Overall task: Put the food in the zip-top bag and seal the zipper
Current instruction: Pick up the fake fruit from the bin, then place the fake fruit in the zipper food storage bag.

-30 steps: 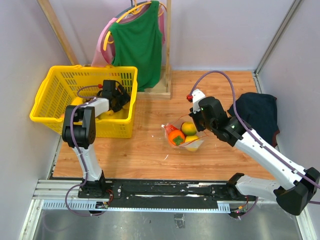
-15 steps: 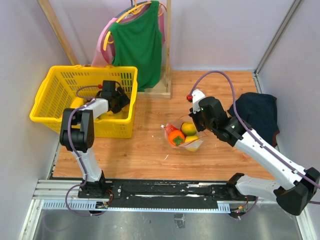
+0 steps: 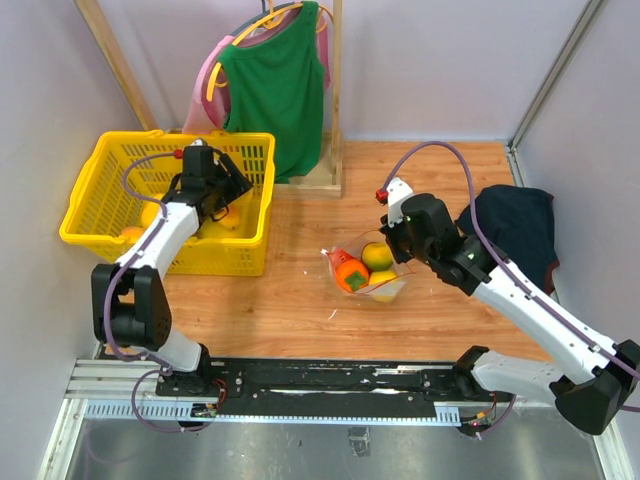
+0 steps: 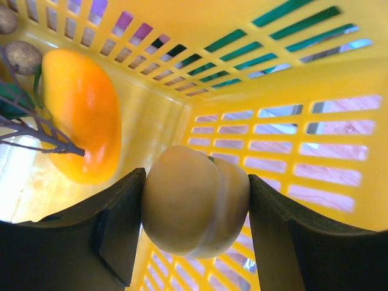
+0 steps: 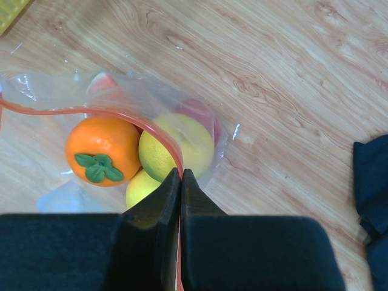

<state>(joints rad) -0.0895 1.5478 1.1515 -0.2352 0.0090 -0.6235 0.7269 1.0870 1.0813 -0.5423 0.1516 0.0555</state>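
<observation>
Several toy pieces (image 5: 103, 148) lie in the zip-top bag (image 5: 36, 85) on the table (image 3: 290, 300); the right gripper (image 5: 180, 176), pressed together, pinches the zipper (image 5: 109, 112); the left gripper (image 4: 197, 200) clamps a pale yellow fruit (image 4: 182, 218) inside the basket (image 3: 100, 235); loading is under way, I judge; next, lift it clear and carry it to the bag's mouth.

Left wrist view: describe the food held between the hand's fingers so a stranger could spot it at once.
Look in the yellow basket on the table's left side, where the left hand reaches in. Clamped between its dark fingers is a pale yellow lobed piece, duller and rounder than the glossy orange pepper beside it.
</observation>
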